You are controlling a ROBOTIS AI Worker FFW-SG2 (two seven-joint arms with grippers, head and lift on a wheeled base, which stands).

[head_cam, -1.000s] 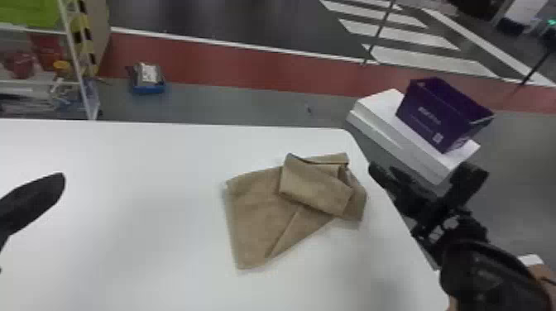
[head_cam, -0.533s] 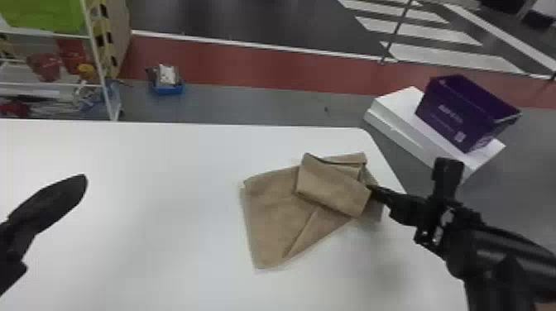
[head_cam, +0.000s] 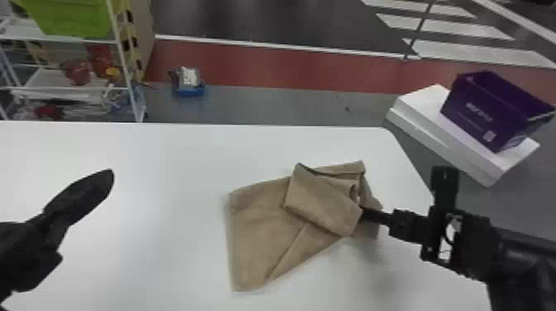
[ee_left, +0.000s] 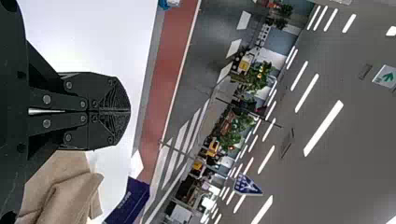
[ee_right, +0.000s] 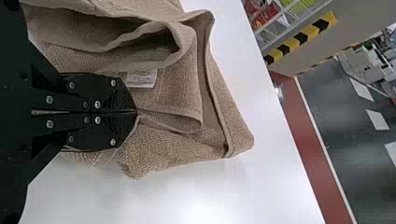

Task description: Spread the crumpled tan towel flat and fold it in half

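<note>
One tan towel lies on one table, right claw clenched on it, left claw (that makes two) clenched, empty.

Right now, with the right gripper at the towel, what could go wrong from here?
The right gripper has only a fold's edge at its fingertips, so the towel could slip free. The left gripper is away from the towel, so a pull might drag the whole cloth instead of opening it. The towel lies near the table's right edge, so dragging it that way could take a corner over.
</note>
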